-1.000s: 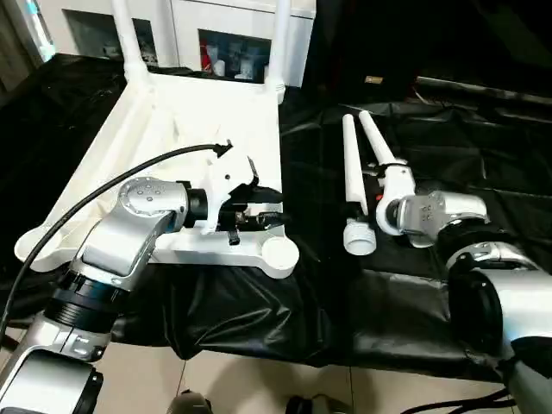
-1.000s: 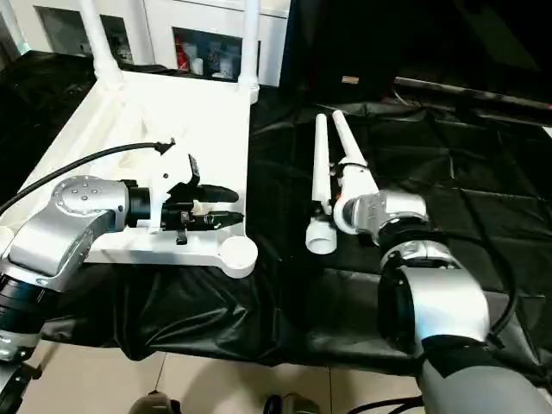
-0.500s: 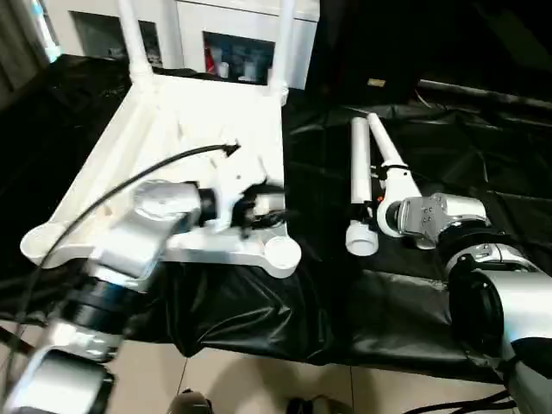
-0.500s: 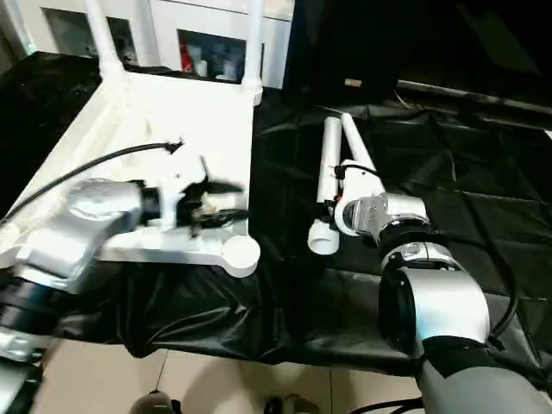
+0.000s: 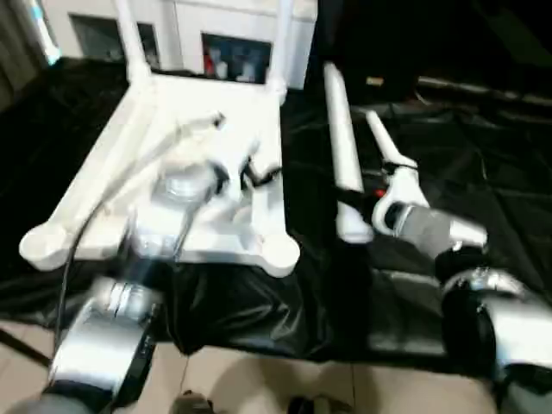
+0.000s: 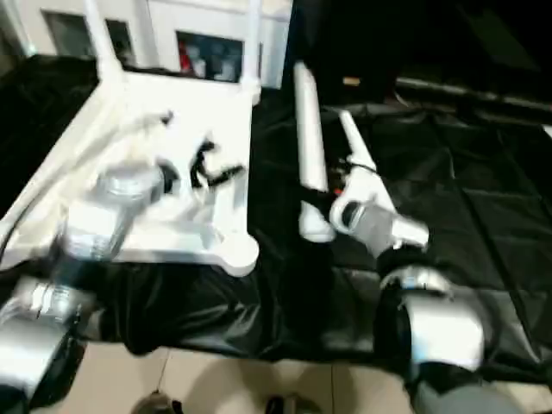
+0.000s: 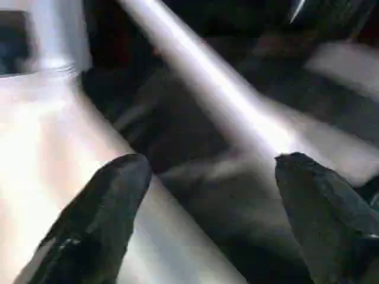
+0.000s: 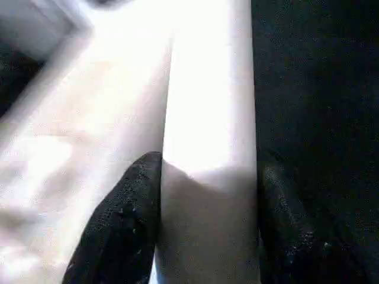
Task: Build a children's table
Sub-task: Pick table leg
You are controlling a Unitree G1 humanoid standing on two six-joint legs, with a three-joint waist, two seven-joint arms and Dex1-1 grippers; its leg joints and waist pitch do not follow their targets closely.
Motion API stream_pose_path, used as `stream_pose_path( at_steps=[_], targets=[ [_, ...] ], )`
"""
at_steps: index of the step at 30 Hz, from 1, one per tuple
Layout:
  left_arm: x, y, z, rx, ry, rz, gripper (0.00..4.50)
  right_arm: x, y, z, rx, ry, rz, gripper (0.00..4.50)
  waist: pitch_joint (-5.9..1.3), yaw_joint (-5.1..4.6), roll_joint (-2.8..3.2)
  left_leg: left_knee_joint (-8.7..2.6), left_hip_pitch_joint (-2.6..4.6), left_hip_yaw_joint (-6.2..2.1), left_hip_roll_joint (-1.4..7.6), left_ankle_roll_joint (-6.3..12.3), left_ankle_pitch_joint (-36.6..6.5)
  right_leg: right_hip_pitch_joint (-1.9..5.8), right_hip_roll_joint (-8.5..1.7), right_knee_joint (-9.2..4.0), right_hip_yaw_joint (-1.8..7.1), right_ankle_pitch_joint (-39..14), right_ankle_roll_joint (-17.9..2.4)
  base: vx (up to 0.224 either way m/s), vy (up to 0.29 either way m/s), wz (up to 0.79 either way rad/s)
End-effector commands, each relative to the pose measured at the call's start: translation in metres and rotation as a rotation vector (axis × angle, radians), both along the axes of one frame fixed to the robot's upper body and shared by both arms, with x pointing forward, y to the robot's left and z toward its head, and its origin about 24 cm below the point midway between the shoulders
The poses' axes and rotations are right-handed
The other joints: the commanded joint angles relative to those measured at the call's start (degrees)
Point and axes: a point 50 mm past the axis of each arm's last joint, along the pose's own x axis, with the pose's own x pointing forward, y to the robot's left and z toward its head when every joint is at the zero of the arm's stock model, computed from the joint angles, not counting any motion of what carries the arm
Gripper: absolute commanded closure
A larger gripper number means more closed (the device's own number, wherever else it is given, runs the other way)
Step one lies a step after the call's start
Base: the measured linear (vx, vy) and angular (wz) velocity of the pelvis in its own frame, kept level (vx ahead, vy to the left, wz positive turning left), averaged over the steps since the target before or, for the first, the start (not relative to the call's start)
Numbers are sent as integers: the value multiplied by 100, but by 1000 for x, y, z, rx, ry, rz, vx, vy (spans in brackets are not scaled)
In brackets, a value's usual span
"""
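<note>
The white tabletop [image 5: 90, 177] lies upside down on the black cloth, ribbed side up. Two white legs [image 5: 129, 43] [image 5: 282, 43] stand in its far corner sockets. My left gripper [image 5: 259, 172] hovers over the tabletop's right part, open, with its fingers [image 7: 100, 207] wide apart and nothing between them. My right gripper [image 8: 207, 171] is shut on a third leg [image 5: 342, 138], lifted off the cloth, wide end toward me. In the right wrist view this leg [image 8: 207, 118] sits between the two black fingers [image 8: 127, 219]. A further leg [image 5: 385, 151] lies on the cloth just right of it.
A white glass-door cabinet [image 5: 233, 34] stands behind the tabletop. Black cloth [image 5: 492, 164] covers the work surface and hangs over its near edge above the tiled floor [image 5: 259, 379]. The near corner socket [image 5: 280, 250] sits close to the held leg's wide end.
The right gripper closed on the left of the two lying legs and raised it off the cloth. The left gripper opened and moved farther out over the tabletop.
</note>
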Motion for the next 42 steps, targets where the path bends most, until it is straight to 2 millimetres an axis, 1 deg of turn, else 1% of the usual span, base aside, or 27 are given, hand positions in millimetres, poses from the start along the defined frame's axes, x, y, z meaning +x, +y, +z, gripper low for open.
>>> stream_pose_path(
  at_steps=[1, 2, 4, 5, 6, 7, 8, 9, 11, 13, 14, 15, 16, 18, 19, 23, 26, 27, 28, 29, 30, 31, 34, 36, 37, 39, 42],
  targets=[
    [0, -9, 10, -128, 55, -57, 26, -3, 5, 17, 63, -96, 103, 257, -580, 44, 53, -280, -24, 51, -19, 468, -397, 538, -315, -351, 276, -342, -1276, 0, 0, 0],
    [0, -16, 11, -192, 111, -93, 14, -9, 7, 17, 68, -123, 152, 257, -580, 57, 69, -286, -2, 47, -5, 494, -430, 523, -321, -355, 271, -363, -1312, 0, 0, 0],
    [-1, -27, 12, -228, 149, -130, 0, -16, 10, 18, 87, -147, 202, 258, -562, 79, 117, -292, 22, 45, -4, 493, -554, 511, -328, -391, 269, -517, -1304, 0, 0, 0],
    [-2, -32, 13, -239, 163, -152, 0, -18, 11, 19, 104, -156, 221, 259, -558, 85, 87, -297, 32, 51, -4, 486, -629, 510, -331, -425, 265, -671, -1250, 0, 0, 0],
    [-3, -36, 13, -246, 172, -168, 0, -20, 12, 19, 116, -161, 232, 259, -550, 88, 78, -299, 25, 57, -19, 475, -638, 514, -323, -450, 266, -775, -1200, 0, 0, 0],
    [-4, -40, 12, -240, 176, -182, 0, -22, 13, 21, 130, -170, 246, 259, -549, 116, 102, -304, 24, 48, -19, 405, -696, 515, -337, -466, 260, -1030, -1126, 0, 0, 0],
    [-7, -47, 11, -251, 182, -208, 0, -23, 15, 21, 125, -173, 259, 259, -546, 116, 129, -311, 25, 43, -17, 386, -712, 516, -334, -485, 256, -1101, -1080, 0, 0, 0],
    [-7, -47, 11, -252, 183, -210, 0, -23, 15, 21, 124, -173, 260, 259, -552, 118, 101, -309, 26, 42, -14, 351, -723, 523, -337, -501, 251, -1175, -1002, 0, 0, 0],
    [-10, -52, 13, -302, 202, -239, 0, -26, 17, 20, 106, -172, 273, 259, -545, 116, 114, -313, 18, 39, -19, 313, -742, 521, -336, -508, 244, -1266, -960, 0, 0, 0],
    [-15, -56, 16, -330, 213, -289, 0, -27, 19, 20, 89, -173, 277, 259, -542, 121, 98, -312, 10, 39, -24, 285, -753, 519, -340, -518, 237, -1356, -918, 0, 0, 0],
    [-16, -56, 15, -328, 215, -291, 0, -28, 19, 20, 89, -174, 277, 259, -544, 119, 66, -316, 3, 33, -18, 278, -745, 523, -349, -514, 225, -1477, -882, 0, 0, 0],
    [-17, -56, 15, -324, 218, -294, 0, -28, 20, 21, 89, -176, 279, 259, -538, 108, 74, -315, -5, 35, -17, 276, -737, 517, -341, -532, 228, -1533, -827, 0, 0, 0],
    [-17, -56, 13, -319, 224, -293, 0, -29, 21, 22, 86, -181, 286, 259, -539, 112, 55, -314, 8, 39, -13, 282, -733, 506, -340, -535, 230, -1534, -820, 0, 0, 0],
    [-18, -56, 10, -313, 239, -280, 0, -30, 25, 23, 78, -188, 305, 259, -536, 116, 70, -315, 3, 39, -15, 297, -697, 503, -341, -535, 233, -1520, -797, 0, 0, 0],
    [-18, -55, 9, -312, 242, -274, 29, -30, 27, 24, 75, -190, 308, 260, -535, 115, 36, -320, -9, 38, -16, 308, -672, 513, -338, -531, 228, -1540, -748, 0, 0, 0],
    [-15, -50, 3, -288, 253, -210, 36, -29, 30, 27, 73, -204, 303, 261, -531, 105, 55, -325, -9, 35, -18, 309, -686, 499, -333, -549, 227, -1637, -646, 0, 0, 0],
    [-11, -40, -6, -168, 217, -134, 36, -27, 30, 31, 69, -222, 293, 262, -545, 104, 74, -338, 18, 24, 12, 309, -684, 476, -334, -530, 234, -1494, -674, 0, 0, 0],
    [-10, -38, -7, -134, 204, -121, 36, -27, 30, 32, 64, -226, 291, 262, -546, 108, 71, -338, 11, 26, 8, 298, -673, 491, -336, -527, 234, -1458, -670, 0, 0, 0],
    [-10, -38, -7, -134, 204, -121, 36, -27, 30, 32, 64, -226, 291, 262, -547, 106, 1, -339, 8, 31, 11, 303, -645, 492, -338, -530, 235, -1442, -662, 0, 0, 0],
    [-10, -35, -8, -127, 202, -115, 36, -27, 29, 32, 55, -231, 292, 262, -545, 112, 42, -345, 2, 26, 12, 283, -603, 496, -346, -505, 242, -1391, -679, 0, 0, 0],
    [-10, -35, -8, -127, 202, -115, 36, -27, 29, 32, 55, -231, 292, 262, -544, 109, 44, -341, 1, 28, 10, 271, -607, 497, -350, -509, 244, -1375, -673, 0, 0, 0],
    [-10, -35, -7, -134, 201, -118, 36, -27, 29, 33, 47, -234, 295, 262, -543, 111, 43, -340, 5, 34, 6, 268, -607, 495, -351, -510, 245, -1368, -681, 0, 0, 0],
    [-11, -36, -2, -185, 197, -145, 70, -27, 27, 32, 15, -234, 291, 262, -547, 121, 50, -336, 2, 37, 9, 264, -560, 497, -358, -484, 252, -1217, -787, 0, 0, 0],
    [-11, -36, 1, -215, 200, -144, 73, -26, 27, 31, -4, -235, 284, 262, -551, 118, 52, -335, -4, 37, 7, 257, -543, 506, -361, -477, 252, -1114, -845, 0, 0, 0],
    [-11, -37, 2, -235, 202, -145, 98, -26, 27, 30, -36, -239, 277, 262, -553, 118, 50, -334, -2, 38, 9, 256, -538, 505, -362, -474, 251, -1100, -851, 0, 0, 0],
    [-11, -36, 5, -278, 210, -127, 109, -25, 30, 25, -137, -257, 274, 262, -552, 110, 56, -330, -3, 41, 7, 228, -542, 502, -364, -473, 252, -1077, -867, 0, 0, 0],
    [-10, -37, 6, -333, 231, -110, 126, -24, 33, 24, -175, -268, 260, 262, -546, 103, 42, -325, -11, 49, -13, 259, -573, 513, -356, -491, 251, -1125, -848, 0, 0, 0]
  ],
)
